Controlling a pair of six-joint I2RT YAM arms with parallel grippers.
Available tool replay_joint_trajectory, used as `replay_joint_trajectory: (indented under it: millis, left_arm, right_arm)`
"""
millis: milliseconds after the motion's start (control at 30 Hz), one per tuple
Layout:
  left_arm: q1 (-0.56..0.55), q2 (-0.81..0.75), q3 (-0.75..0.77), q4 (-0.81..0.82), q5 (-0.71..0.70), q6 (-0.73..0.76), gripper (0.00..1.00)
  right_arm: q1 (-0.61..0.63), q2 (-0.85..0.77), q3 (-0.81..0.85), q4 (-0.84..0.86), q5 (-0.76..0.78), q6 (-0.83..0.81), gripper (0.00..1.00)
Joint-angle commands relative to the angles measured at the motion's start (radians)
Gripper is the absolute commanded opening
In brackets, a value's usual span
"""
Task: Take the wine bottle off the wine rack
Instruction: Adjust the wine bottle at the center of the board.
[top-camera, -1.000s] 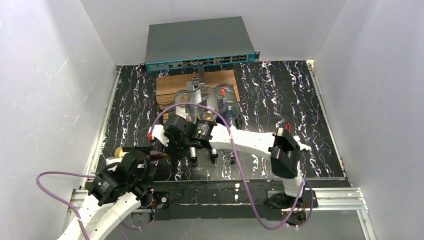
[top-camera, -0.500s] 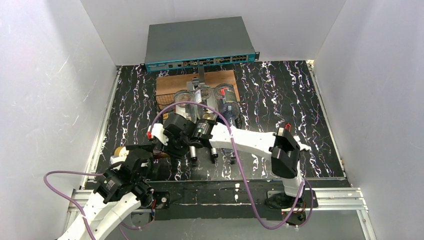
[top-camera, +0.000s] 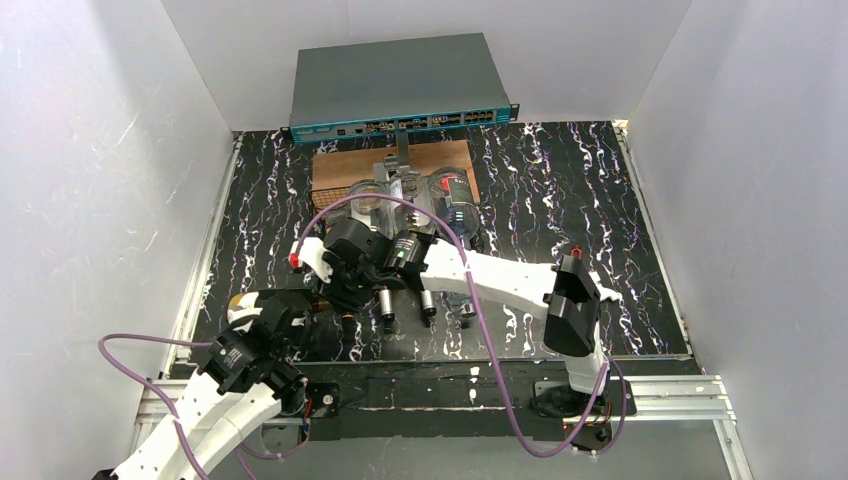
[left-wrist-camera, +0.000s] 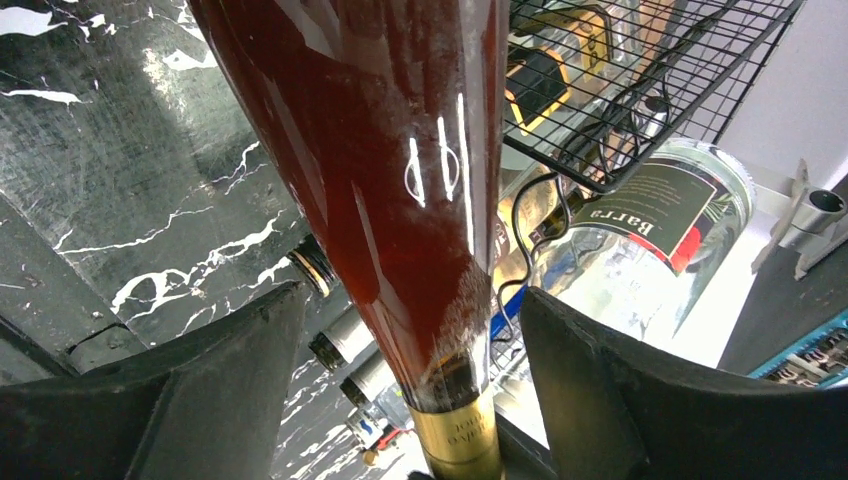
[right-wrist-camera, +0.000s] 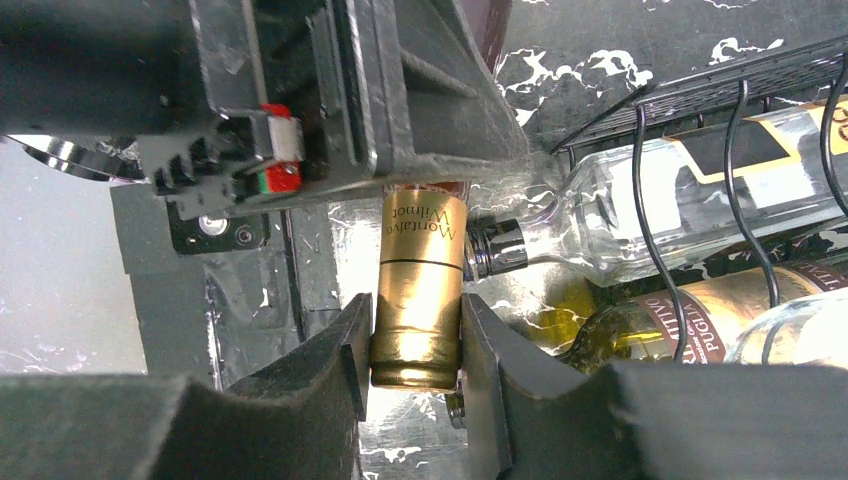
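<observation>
**Wine bottle held by its cap beside the rack.** The right pincer (right-wrist-camera: 415, 345) clamps the gold cap (right-wrist-camera: 418, 280) of the wine bottle (left-wrist-camera: 390, 150), both fingers (right-wrist-camera: 320, 380) pressed against the foil, just off the near left corner of the rack (right-wrist-camera: 690, 85). The dark red bottle sits outside the rack's wire mesh, with its body over the black marbled desk (top-camera: 560, 190). Whether it rests on the desk or hangs above it cannot be told.

The left pincer (left-wrist-camera: 415, 295) straddles the bottle's shoulder with its jaws apart. A sliver of gap shows between each finger (left-wrist-camera: 220, 370) and the glass, so it grips nothing.

Seen from above, the right arm (top-camera: 500, 285) reaches from its base across the front of the rack to that corner. The left arm (top-camera: 215, 400) comes up from the near side to meet it. The two wrists hide most of the wine bottle in that view.

Inside the rack, clear bottles (top-camera: 450, 200) lie side by side with their necks pointing toward the near edge of the desk. One (left-wrist-camera: 650, 215) bears a dark label reading "Barra". A brown board (top-camera: 335, 165) shows under the rack's far side. Behind the rack, a grey network switch (top-camera: 395, 80) sits at the back wall.
</observation>
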Motion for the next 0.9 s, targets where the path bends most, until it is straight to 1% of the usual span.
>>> replay_joint_trajectory:
  millis: [0,200,267,300,333,433,467,500,567,600,633,733,800,867]
  left_arm:
    - [-0.001,0.035,-0.028,0.035,-0.040,-0.021,0.75]
    - [-0.001,0.037,-0.047,0.075,-0.055,-0.020,0.58]
    - [-0.001,0.036,-0.049,0.085,-0.066,-0.015,0.51]
    - [-0.001,0.037,-0.051,0.091,-0.070,-0.013,0.45]
    - [-0.001,0.036,-0.054,0.102,-0.073,-0.007,0.35]
    - [-0.001,0.026,-0.067,0.131,-0.078,0.009,0.14]
    - [-0.001,0.015,-0.071,0.144,-0.082,0.020,0.02]
    - [-0.001,0.005,-0.076,0.154,-0.086,0.027,0.00]
    - [-0.001,-0.019,-0.075,0.161,-0.097,0.042,0.00]
    - [-0.001,-0.027,-0.068,0.160,-0.104,0.054,0.00]
    - [-0.001,-0.033,-0.060,0.157,-0.110,0.058,0.00]
    - [-0.001,-0.042,-0.033,0.153,-0.115,0.053,0.00]
    - [-0.001,-0.045,-0.020,0.157,-0.112,0.043,0.00]
    - [-0.001,-0.046,-0.004,0.161,-0.119,0.032,0.00]
  right_arm:
    - [-0.004,-0.017,0.079,0.050,-0.053,0.022,0.01]
    - [-0.002,-0.011,0.079,0.050,-0.065,0.025,0.01]
    - [0.000,-0.012,0.078,0.050,-0.074,0.025,0.01]
    - [0.001,-0.012,0.080,0.049,-0.083,0.025,0.01]
    - [0.002,-0.013,0.080,0.048,-0.095,0.022,0.01]
    - [0.007,-0.019,0.081,0.043,-0.130,0.010,0.01]
    - [0.008,-0.022,0.081,0.039,-0.142,0.005,0.01]
    - [0.008,-0.025,0.081,0.038,-0.157,0.002,0.01]
    - [0.009,-0.025,0.085,0.030,-0.200,-0.017,0.01]
    - [0.009,-0.028,0.090,0.026,-0.218,-0.025,0.08]
    - [0.009,-0.030,0.096,0.015,-0.243,-0.036,0.21]
    - [0.009,-0.030,0.134,-0.021,-0.288,-0.067,0.51]
    - [0.009,-0.032,0.174,-0.055,-0.314,-0.088,0.69]
    - [0.007,-0.036,0.222,-0.098,-0.343,-0.122,0.81]
